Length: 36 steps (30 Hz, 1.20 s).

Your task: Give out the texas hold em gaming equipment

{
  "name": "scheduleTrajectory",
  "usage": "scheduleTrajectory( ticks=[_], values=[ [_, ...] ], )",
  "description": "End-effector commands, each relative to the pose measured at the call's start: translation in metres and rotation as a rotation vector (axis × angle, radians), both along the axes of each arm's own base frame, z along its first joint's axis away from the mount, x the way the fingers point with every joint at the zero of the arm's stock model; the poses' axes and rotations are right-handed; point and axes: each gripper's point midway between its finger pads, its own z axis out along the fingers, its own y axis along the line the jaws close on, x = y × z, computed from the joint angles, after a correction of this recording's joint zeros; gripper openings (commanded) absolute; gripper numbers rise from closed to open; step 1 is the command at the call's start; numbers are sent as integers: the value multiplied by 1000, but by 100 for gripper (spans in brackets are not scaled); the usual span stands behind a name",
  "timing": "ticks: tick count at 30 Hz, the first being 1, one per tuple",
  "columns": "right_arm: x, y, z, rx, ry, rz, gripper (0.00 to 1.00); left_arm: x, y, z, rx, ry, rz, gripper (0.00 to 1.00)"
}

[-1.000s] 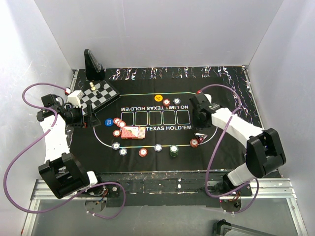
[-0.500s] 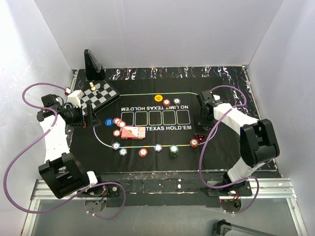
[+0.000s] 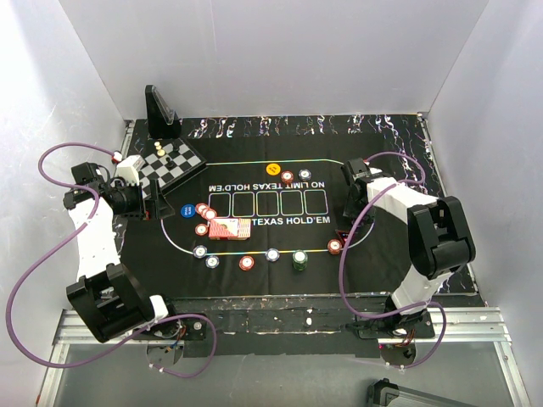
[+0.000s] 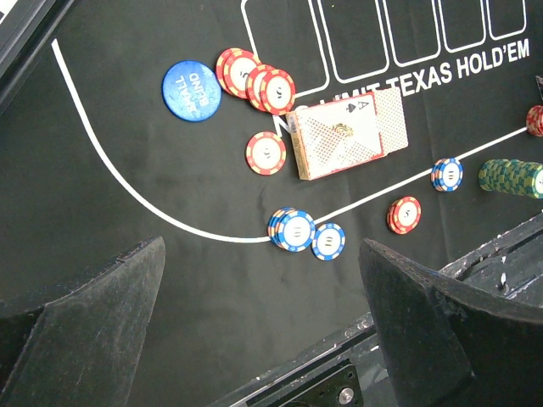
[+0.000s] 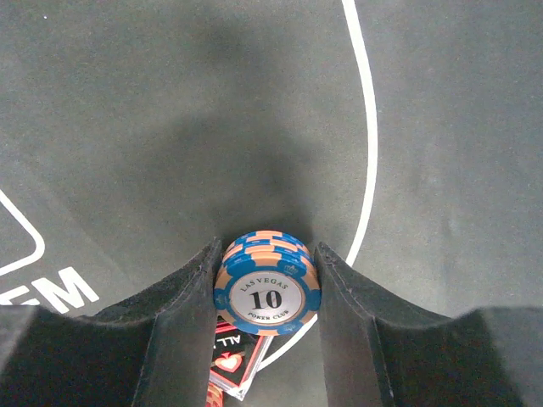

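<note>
Left gripper (image 4: 261,248): mine, jaws spread wide with nothing between them, hanging over the near-left corner of the mat (image 4: 127,170).
Room, left: bare felt on both sides of the white curve; the table's near edge runs just under my fingers.
Chessboard (image 3: 174,165): one, beyond my left wrist, off the mat's playing line.
Blue button (image 4: 192,90): one.
Red chips (image 4: 259,80): four overlapping just right of the button, one at the deck's corner, one near the front line, one at the right edge.
Card deck (image 4: 339,144): one, red backs up, an ace showing at its far edge.
Blue chips (image 4: 291,229): a short stack touching a single on the line, one more further right.
Green stack (image 4: 512,176): one.
Orange button (image 3: 272,169): one, far side, with a red and a grey chip near it.
Right gripper (image 5: 267,250): mine, pinched on the blue 10 stack (image 5: 267,292); a dark marker (image 5: 239,360) peeks out below it.
Room, right: open felt ahead; the white line curves just right of the stack.
</note>
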Motion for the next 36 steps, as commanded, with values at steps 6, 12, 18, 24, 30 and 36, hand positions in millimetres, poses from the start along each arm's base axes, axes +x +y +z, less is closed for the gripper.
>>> scheduleTrajectory(
  ticks=[6, 12, 18, 24, 30, 36],
  values=[
    [9, 8, 8, 51, -27, -18, 67, -4, -11, 16, -29, -50, -19, 100],
    [8, 8, 49, 56, -87, -10, 82, -4, -14, 22, -45, -74, -15, 100],
    [-8, 47, 105, 82, -194, 136, 84, -5, -17, 17, -64, -61, -12, 100],
    [-60, 134, 114, 167, -166, 451, 88, -5, -14, 13, -52, -53, -6, 100],
    [-107, 174, 92, 182, -74, 616, 89, -4, -14, 14, -54, -54, -2, 100],
    [-124, 187, 78, 198, -46, 672, 90, -3, -12, 12, -45, -48, -1, 100]
  ],
)
